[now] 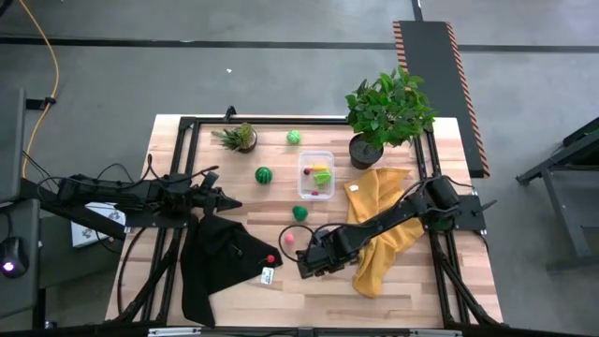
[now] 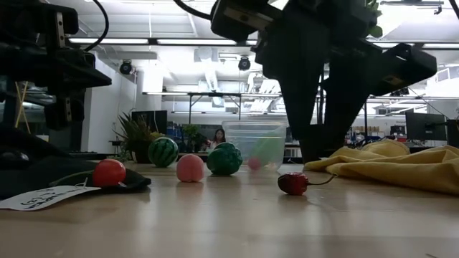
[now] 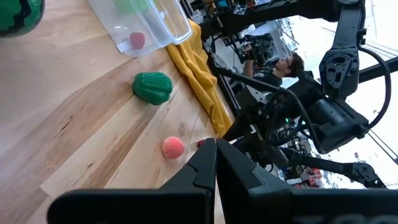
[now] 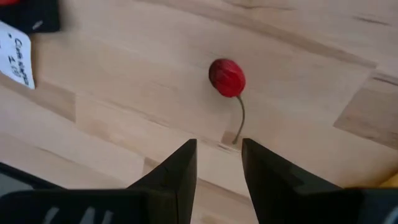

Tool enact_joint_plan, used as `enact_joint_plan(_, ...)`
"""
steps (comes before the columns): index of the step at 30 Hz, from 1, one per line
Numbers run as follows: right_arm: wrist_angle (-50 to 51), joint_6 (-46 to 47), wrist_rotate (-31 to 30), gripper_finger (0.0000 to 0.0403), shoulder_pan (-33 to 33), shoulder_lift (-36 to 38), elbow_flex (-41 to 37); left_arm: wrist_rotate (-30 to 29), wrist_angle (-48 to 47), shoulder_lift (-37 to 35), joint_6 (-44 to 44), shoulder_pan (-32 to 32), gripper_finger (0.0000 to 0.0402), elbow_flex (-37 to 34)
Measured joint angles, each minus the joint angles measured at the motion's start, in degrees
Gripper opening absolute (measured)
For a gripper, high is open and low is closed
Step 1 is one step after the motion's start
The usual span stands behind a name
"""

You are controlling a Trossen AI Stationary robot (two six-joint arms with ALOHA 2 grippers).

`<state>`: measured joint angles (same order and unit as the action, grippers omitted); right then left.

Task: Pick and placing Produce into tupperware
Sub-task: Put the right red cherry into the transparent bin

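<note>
The clear tupperware stands at the table's far middle, with a yellow piece, a light-green piece and small red ones inside. Loose on the wood lie a striped melon, a green ball, a dark-green piece, a pink ball and a red cherry with a thin stem. A red ball rests on the black cloth. My right gripper is open and points down just short of the cherry, with the stem's end showing in the gap between its fingertips. My left gripper waits shut at the left.
A yellow cloth lies under my right arm. The black cloth, with a white tag, lies near left. A large potted plant and a small one stand at the far edge. A black frame rims the table.
</note>
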<state>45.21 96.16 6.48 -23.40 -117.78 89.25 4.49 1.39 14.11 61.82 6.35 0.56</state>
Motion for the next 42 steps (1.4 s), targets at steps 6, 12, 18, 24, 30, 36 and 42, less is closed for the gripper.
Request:
enact_joint_plan(6, 0.66, -0.88, -2.88, 0.0119, 0.54, -0.02, 0.00, 0.00, 0.00, 0.00, 0.00, 0.00, 0.0001, 0.00)
enact_joint_plan(12, 1.28, -4.70, -4.77, 0.0120, 0.79, -0.04, 0.00, 0.00, 0.00, 0.02, 0.00, 0.02, 0.0001, 0.00)
enact_joint_plan(18, 0.16, -4.56, -4.40, 0.0156, 1.04, -1.01, -0.12, 0.00, -0.02, 0.02, 0.00, 0.00, 0.0001, 0.00)
enact_joint_plan(24, -1.02, -0.59, -3.90, 0.0182, 1.27, -2.91, -0.13, 0.00, -0.02, 0.01, -0.01, 0.00, 0.0001, 0.00)
enact_joint_plan(30, -0.86, 0.28, -3.89, 0.0173, 1.66, -3.06, -0.13, 0.00, 0.00, 0.00, 0.00, 0.02, 0.0001, 0.00)
enact_joint_plan(36, -0.88, 0.31, -3.89, 0.0163, 1.84, -3.28, -0.13, 0.00, -0.01, 0.02, 0.00, 0.00, 0.0001, 0.00)
enact_joint_plan(42, -0.88, 0.21, -3.89, 0.0160, 2.28, -3.41, -0.13, 0.00, -0.02, 0.02, -0.01, 0.02, 0.0001, 0.00)
